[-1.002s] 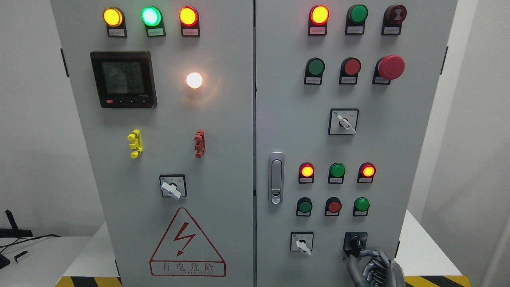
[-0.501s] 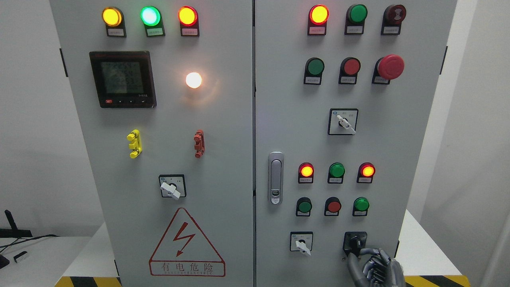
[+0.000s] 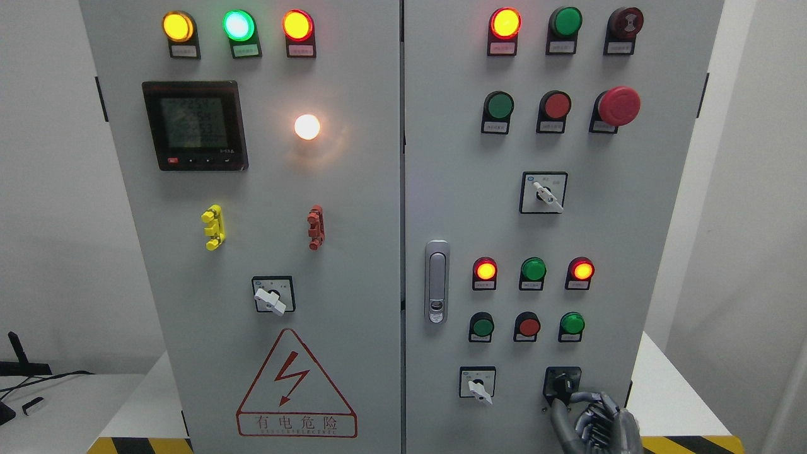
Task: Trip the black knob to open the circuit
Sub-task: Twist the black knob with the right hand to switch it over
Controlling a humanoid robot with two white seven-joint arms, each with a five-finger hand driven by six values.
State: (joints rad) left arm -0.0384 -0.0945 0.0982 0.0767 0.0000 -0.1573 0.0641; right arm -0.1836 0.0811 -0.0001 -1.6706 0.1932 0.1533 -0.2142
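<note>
The robot hand sits at the cabinet's lower right corner, its fingertips touching the knob just above it. To the hand's left on the same door is a selector switch; farther left, across the door seam, a warning triangle. Above the hand run two rows of three lamps, and higher up another selector. A latch handle stands up and to its left. The cabinet rests on a counter extending right of the hand.

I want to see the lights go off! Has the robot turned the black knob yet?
Not yet, it seems. Done: the right robot hand has reached the black knob at the cabinet's lower right. In hand: its fingers curl at the knob. Left: the turn itself; the red lamps above glow, so nothing looks tripped.
</note>
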